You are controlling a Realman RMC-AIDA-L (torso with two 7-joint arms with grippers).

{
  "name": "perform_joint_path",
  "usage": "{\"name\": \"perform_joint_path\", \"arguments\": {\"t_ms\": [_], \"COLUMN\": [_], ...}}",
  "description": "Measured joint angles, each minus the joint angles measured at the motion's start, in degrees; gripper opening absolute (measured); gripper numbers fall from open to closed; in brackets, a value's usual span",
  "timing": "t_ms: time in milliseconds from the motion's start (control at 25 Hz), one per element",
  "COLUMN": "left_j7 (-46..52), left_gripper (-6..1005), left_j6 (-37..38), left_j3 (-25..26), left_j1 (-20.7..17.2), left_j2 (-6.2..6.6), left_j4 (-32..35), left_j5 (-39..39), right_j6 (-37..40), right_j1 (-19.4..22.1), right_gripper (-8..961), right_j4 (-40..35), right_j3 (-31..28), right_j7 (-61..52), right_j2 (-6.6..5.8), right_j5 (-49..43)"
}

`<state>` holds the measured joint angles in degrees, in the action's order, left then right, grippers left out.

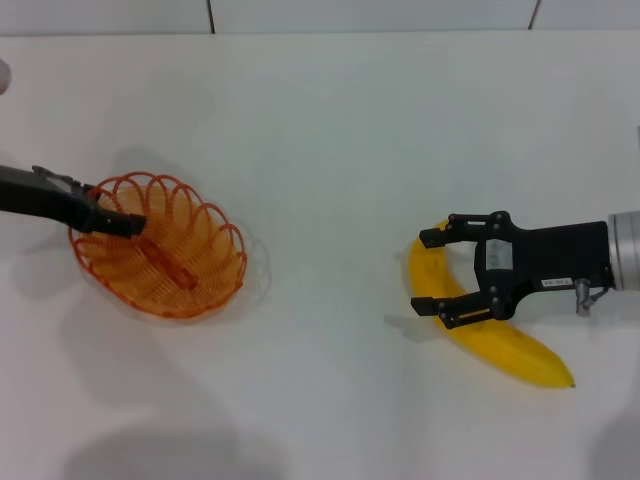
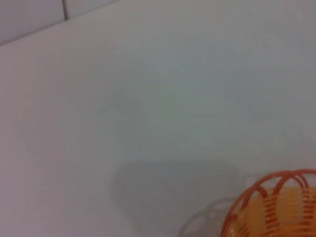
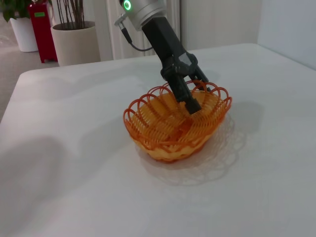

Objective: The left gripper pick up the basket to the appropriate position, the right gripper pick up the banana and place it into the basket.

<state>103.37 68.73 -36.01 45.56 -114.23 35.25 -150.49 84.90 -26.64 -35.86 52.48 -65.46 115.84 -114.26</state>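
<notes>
The orange wire basket [image 1: 160,250] is at the left of the white table; it also shows in the right wrist view [image 3: 173,123] and at a corner of the left wrist view [image 2: 276,207]. My left gripper [image 1: 125,222] is open at its back-left rim, one finger inside the bowl, as the right wrist view [image 3: 190,96] shows. The basket looks slightly tipped, with a shadow under it. The yellow banana [image 1: 510,350] lies on the table at the right. My right gripper [image 1: 430,272] is open, its two fingers above the banana's upper part.
The white table [image 1: 330,150] ends at a wall seam at the back. Beyond the table's far edge in the right wrist view stand a large plant pot [image 3: 74,42] and a red object [image 3: 42,29].
</notes>
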Motion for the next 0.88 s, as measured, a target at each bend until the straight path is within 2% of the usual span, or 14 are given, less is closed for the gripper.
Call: {"name": "perform_joint_path", "arguments": {"t_ms": [200, 840, 880], "left_j7": [-0.01, -0.04, -0.04], "left_gripper": [737, 716, 691], "left_j6": [0.48, 0.51, 0.49], "left_j3": [-0.11, -0.02, -0.05], "left_j1": [-0.04, -0.09, -0.1], "left_j2": [-0.55, -0.52, -0.52], "left_j4": [1.59, 1.6, 1.59], "left_j5": [0.54, 0.91, 0.91], "right_j6": [0.0, 0.0, 0.0], "right_j1": [0.02, 0.11, 0.11], "right_gripper": [895, 894, 894], "right_j4": [0.0, 0.0, 0.0], "right_j3": [0.14, -0.1, -0.1], "right_j7": [-0.02, -0.02, -0.02], "right_j2": [0.0, -0.09, -0.09], "right_j5": [0.0, 0.0, 0.0]}}
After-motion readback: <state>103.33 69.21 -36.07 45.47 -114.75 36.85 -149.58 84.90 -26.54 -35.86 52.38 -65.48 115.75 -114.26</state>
